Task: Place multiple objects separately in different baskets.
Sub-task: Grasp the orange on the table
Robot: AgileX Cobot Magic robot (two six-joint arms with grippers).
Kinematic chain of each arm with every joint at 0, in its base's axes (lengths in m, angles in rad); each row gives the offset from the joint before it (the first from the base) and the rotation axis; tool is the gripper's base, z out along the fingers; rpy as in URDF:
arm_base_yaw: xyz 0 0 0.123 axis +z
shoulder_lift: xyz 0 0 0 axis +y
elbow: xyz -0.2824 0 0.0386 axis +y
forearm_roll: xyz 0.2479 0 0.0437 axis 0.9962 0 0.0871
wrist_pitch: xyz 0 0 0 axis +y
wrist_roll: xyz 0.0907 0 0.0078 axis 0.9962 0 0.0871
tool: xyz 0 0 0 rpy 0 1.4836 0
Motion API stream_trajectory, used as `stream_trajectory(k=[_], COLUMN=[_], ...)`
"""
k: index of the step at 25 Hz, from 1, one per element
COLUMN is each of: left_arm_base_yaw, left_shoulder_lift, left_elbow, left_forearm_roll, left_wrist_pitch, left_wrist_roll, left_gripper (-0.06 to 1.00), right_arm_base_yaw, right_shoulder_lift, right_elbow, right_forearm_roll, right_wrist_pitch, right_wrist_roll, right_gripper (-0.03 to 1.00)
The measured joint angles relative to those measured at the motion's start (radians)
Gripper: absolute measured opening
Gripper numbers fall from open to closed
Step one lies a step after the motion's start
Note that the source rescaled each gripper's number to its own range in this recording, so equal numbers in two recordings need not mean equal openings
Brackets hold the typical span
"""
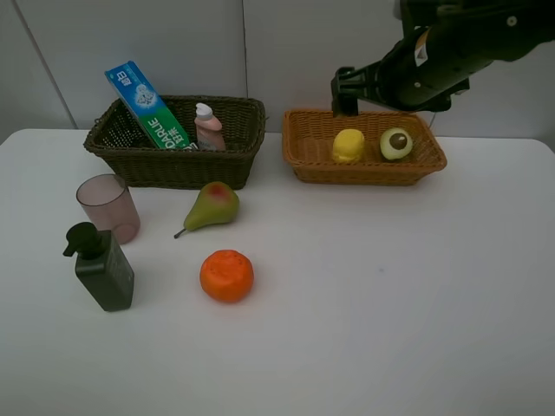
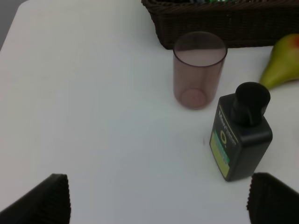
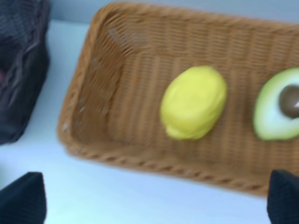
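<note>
Wide and empty at left end effector (image 2: 156, 205) and right end effector (image 3: 152, 203); just ahead of left, seemingly nearest: upright dark green pump bottle (image 2: 240, 140).

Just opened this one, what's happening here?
A two-armed robot is sorting items into two baskets. The dark basket holds the toothpaste box and small pink bottle; the tan basket holds the lemon and avocado half. The right tool hangs open and empty over the tan basket. The left tool, also open and empty, hovers over the table near the pump bottle and pink cup. The pear and orange sit unsorted on the table.
</note>
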Motion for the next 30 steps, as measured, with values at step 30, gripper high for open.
stream_trajectory(k=[30], left_arm_base_yaw=[0.0], left_shoulder_lift=[0.0], left_elbow=[0.0], left_forearm_roll=[0.0], left_wrist_pitch=[0.0], left_wrist_roll=[0.0], left_gripper=[1.0], right_arm_base_yaw=[0.404], right_shoulder_lift=[0.098], right_elbow=[0.17], right_forearm_roll=[0.012], right_wrist_pitch=[-0.203], right_wrist_roll=[0.067], right_gripper=[1.0])
